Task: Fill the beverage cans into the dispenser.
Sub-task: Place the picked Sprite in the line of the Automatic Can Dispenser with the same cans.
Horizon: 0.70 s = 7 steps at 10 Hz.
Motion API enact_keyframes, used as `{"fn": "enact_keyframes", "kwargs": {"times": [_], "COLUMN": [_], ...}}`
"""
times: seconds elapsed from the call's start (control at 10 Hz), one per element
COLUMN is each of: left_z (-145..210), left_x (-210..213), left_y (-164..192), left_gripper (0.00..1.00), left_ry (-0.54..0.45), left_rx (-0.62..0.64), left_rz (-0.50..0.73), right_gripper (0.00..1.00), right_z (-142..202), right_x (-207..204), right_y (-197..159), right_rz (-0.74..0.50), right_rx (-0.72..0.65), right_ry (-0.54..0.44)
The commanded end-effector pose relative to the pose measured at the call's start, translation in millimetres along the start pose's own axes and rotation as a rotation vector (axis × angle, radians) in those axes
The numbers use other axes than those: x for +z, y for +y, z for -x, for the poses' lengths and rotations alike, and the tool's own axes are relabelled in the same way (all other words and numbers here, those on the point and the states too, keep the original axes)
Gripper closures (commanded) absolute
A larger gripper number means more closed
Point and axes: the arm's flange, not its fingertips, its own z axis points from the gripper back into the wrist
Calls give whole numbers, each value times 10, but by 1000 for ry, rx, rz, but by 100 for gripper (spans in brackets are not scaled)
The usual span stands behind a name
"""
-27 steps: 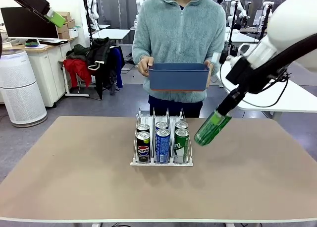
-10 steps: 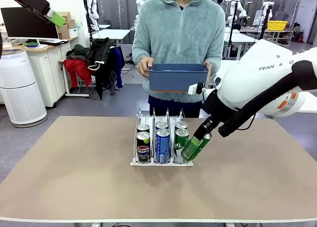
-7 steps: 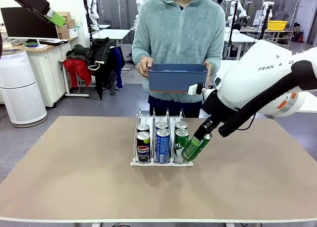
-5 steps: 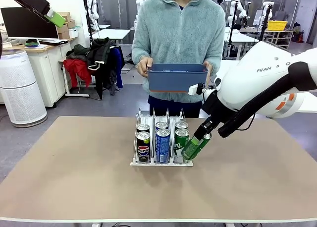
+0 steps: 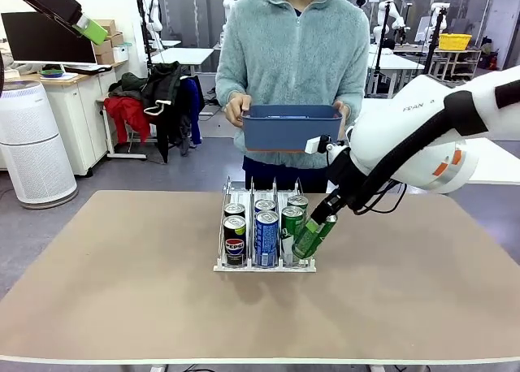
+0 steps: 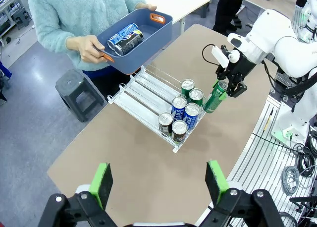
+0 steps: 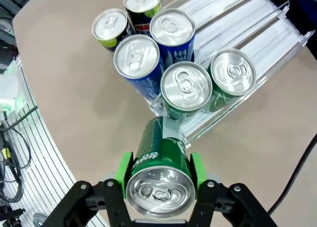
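Right gripper (image 7: 159, 173) pinches a slim green beverage can (image 5: 308, 238), which we see tilted at the front of the clear-plastic three-lane dispenser (image 5: 223, 266) on the tan matte tabletop (image 5: 114, 291). Left gripper (image 6: 158, 181) hangs spread overhead. Beyond, a person holds a blue plastic bin (image 5: 292, 128); a white air purifier (image 5: 31, 140) stands on the grey floor.

front view at near table (image 5: 122, 291) edge facing far person (image 5: 292, 55), left wrist high, looking down, right wrist close above dispenser (image 7: 257, 28), shared by all
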Motion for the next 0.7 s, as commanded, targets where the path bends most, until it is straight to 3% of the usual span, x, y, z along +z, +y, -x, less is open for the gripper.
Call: {"fn": "enact_keyframes", "kwargs": {"times": [0.0,0.6], "left_z": [10,10], "left_x": [-4,-4], "left_y": [-4,-4], "left_gripper": [0,0], "left_ry": [-1,-1], "left_rx": [12,12], "left_rz": [6,6], "right_gripper": [42,42], "right_z": [-235,-344], "right_x": [-101,-348], "right_y": [-108,-242], "right_rz": [-4,34], "right_rx": [23,90], "right_ry": [-108,-77]}}
